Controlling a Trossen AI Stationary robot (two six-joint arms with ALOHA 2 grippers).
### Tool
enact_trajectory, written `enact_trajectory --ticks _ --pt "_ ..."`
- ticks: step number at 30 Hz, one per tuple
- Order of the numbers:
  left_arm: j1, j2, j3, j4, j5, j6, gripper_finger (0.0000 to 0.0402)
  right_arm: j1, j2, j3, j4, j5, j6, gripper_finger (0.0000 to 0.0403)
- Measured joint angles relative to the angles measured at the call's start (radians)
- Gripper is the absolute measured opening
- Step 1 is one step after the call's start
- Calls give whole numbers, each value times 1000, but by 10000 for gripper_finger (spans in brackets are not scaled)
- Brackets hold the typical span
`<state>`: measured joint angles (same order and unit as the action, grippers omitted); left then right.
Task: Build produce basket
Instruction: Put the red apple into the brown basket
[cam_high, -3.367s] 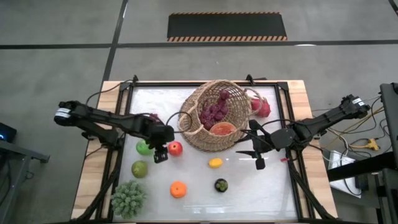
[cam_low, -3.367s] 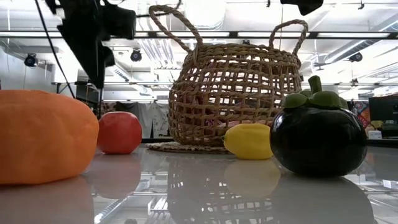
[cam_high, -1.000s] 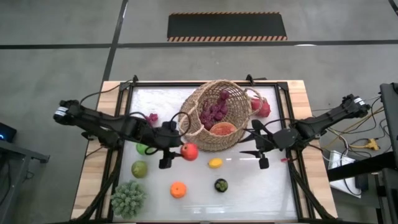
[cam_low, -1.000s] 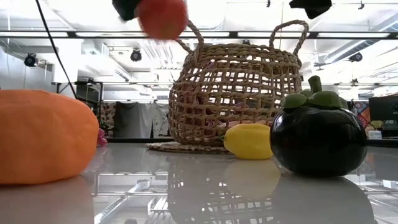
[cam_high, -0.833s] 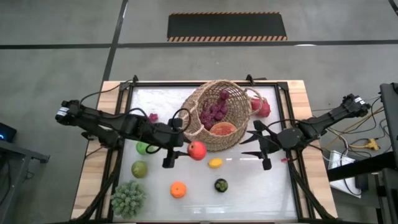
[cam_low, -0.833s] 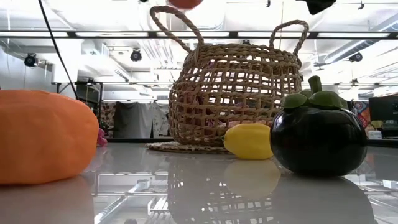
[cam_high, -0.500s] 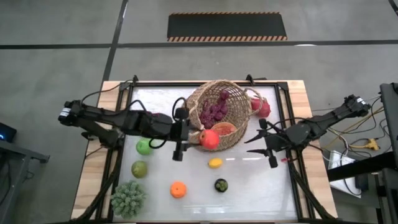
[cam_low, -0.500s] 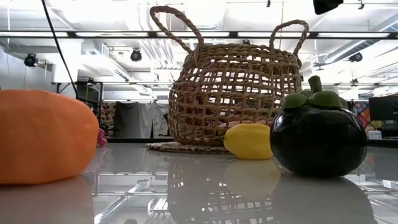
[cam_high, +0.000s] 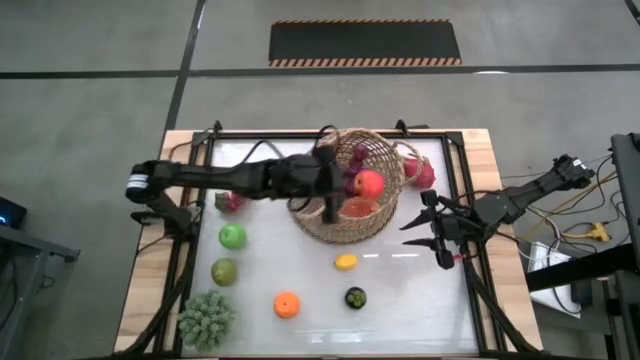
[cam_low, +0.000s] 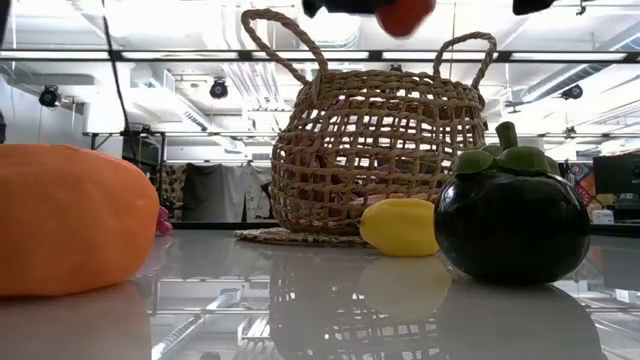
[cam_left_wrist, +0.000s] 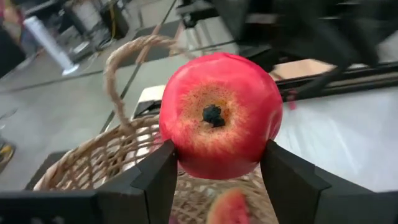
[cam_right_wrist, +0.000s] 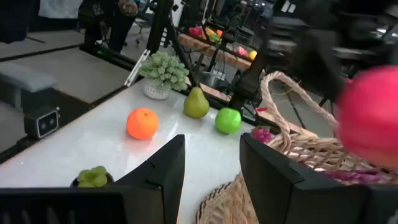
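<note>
high view: the left gripper (cam_high: 345, 188) is clamped on a red apple (cam_high: 369, 184) above the open mouth of the basket (cam_high: 340, 225), which sits toward the far middle of the table (cam_high: 400, 290). grapes (cam_high: 358, 156) and a watermelon slice (cam_high: 360, 208) lie inside. the right gripper (cam_high: 432, 232) hovers just right of the basket, fingers apart, holding nothing

low view: the apple (cam_low: 403, 14) hangs above the basket (cam_low: 375, 150); a lemon (cam_low: 400, 226) and a dark mangosteen (cam_low: 510, 215) stand in front

left wrist view: fingers (cam_left_wrist: 160, 177) pinch the apple (cam_left_wrist: 221, 124) over the basket's rim (cam_left_wrist: 93, 155)

right wrist view: an orange (cam_right_wrist: 142, 123), pear (cam_right_wrist: 196, 103) and green apple (cam_right_wrist: 228, 119) rest on the table beyond the spread fingers (cam_right_wrist: 168, 168)
</note>
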<state>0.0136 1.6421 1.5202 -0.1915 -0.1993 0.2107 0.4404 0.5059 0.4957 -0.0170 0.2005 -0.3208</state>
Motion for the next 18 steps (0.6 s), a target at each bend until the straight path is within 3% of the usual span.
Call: enact_trajectory --ticks 9,18 --pt "111 214 166 -52 2 -22 189 0 -16 -16 -11 0 49 141" --pt "164 347 209 -80 10 -75 189 0 -20 -16 -35 1 63 141"
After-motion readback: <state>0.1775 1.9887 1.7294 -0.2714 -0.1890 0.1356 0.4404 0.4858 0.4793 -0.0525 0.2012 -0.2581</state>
